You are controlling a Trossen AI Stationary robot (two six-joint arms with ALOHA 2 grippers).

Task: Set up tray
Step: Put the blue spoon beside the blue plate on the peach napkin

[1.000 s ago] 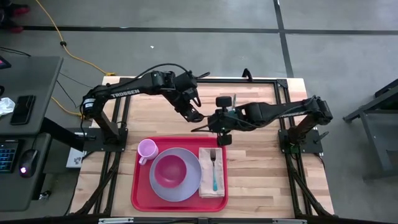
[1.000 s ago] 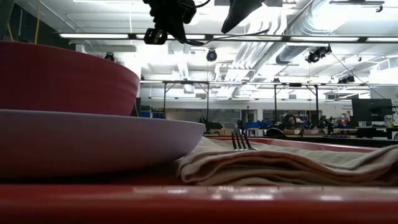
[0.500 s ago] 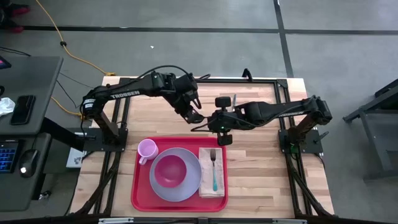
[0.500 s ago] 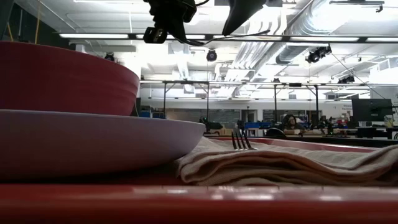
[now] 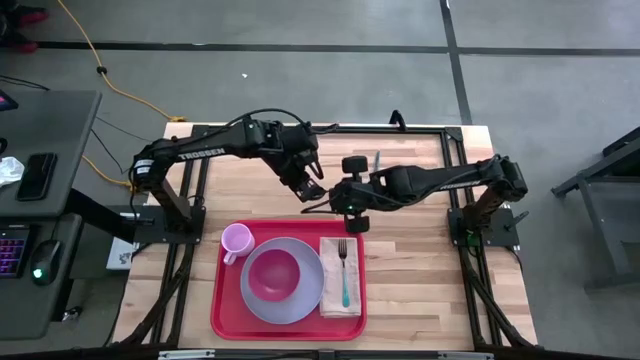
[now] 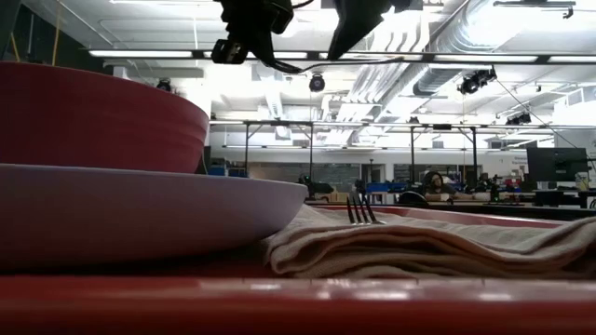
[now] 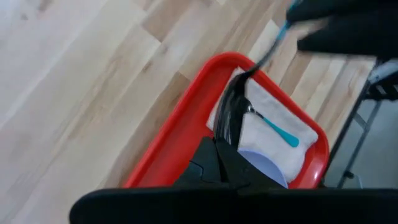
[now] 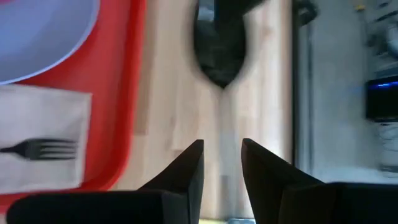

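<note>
Both arms barely moved; tray (image 5: 222, 310) holds plate (image 5: 262, 301), bowl (image 5: 273, 274), napkin (image 5: 335, 296).

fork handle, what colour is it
Teal. The fork lies on the beige napkin in the red tray; the high view shows it best.

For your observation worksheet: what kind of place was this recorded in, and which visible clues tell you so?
Probably a robotics lab or workshop: a wooden table on a bare concrete floor, exposed ceiling ducts with strip lights, and a desk with phone alongside.
</note>
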